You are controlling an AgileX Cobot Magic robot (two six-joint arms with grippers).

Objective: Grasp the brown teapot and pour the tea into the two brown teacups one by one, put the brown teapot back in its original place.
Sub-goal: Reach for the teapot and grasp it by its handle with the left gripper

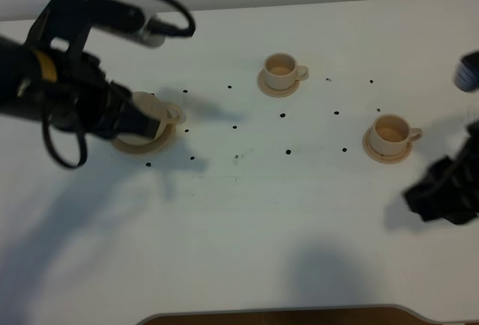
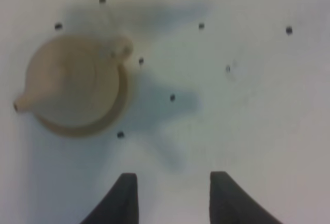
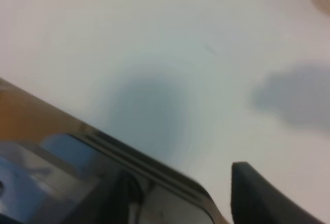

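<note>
Teapot: we find the brown teapot (image 1: 152,106) seated on its wide saucer (image 1: 138,147) at the left of the white tabletop (image 1: 247,220). In the left wrist view the lid is on, and the spout (image 2: 20,104) and the loop handle (image 2: 121,48) point to opposite sides.

Left arm: the left fingers (image 2: 124,198) are spread apart with only bare tabletop between them. In that view they are clear of the teapot and do not touch it. From the high camera the dark wrist overlaps part of the pot, so we read it as hanging above the pot.

Cups: both stand upright on their small saucers. The far teacup (image 1: 281,69) is near the middle of the back of the tabletop. The right teacup (image 1: 389,133) is closer to the front. The two are well apart from each other and from the teapot.

Right arm: the right arm (image 1: 449,190) is raised at the right edge, near the right teacup but not touching it. Its wrist view is blurred and shows one of the right fingers (image 3: 258,195) over the tabletop edge. They are partly open.

Small black dots (image 1: 288,151) mark the tabletop between the vessels.
</note>
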